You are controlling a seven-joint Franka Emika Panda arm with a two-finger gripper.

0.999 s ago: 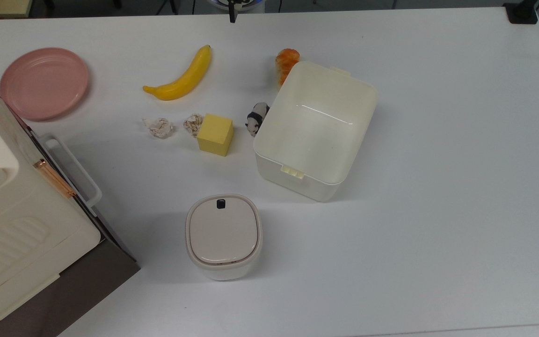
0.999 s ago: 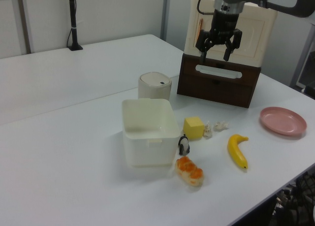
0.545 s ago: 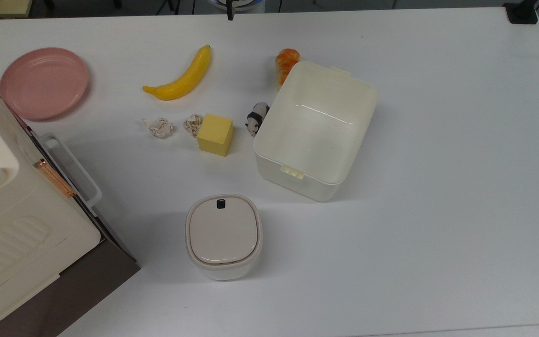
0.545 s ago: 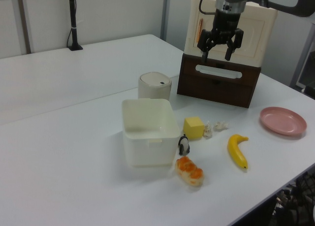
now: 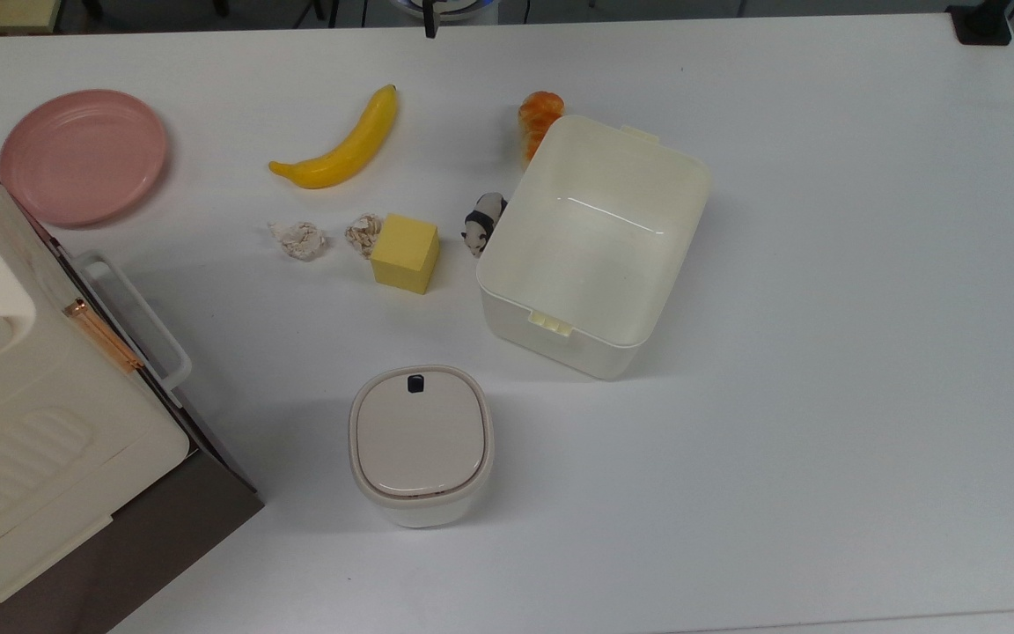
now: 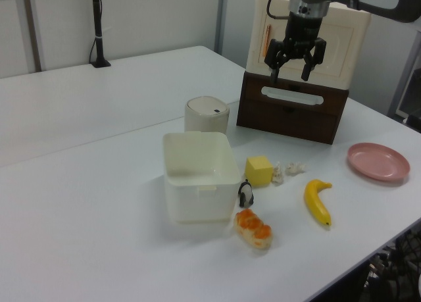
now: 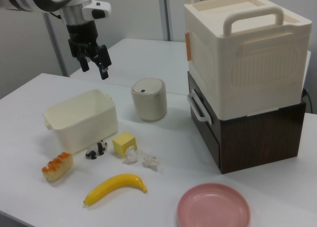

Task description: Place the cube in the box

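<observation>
The pale-yellow cube (image 5: 406,253) rests on the white table, a short gap to the top view's left of the box (image 5: 560,345). That box is a cream-white lidless tub, and nothing lies in it. In the left view the cube (image 6: 259,170) is just right of the box (image 6: 200,181). My gripper (image 6: 293,68) hangs high above the table with its fingers open and nothing between them. In the right view the gripper (image 7: 94,67) is well above the box (image 7: 79,123), and the cube (image 7: 124,143) lies lower right of the box.
A toy panda (image 5: 482,223) stands between cube and box. Two crumpled scraps (image 5: 300,239) lie to the top view's left of the cube. A banana (image 5: 340,145), orange pastry (image 5: 539,119), pink plate (image 5: 83,156), lidded bin (image 5: 421,445) and stacked crates (image 5: 32,440) surround them.
The gripper has stayed at the same height in the left view, still open. Nothing on the table has moved.
</observation>
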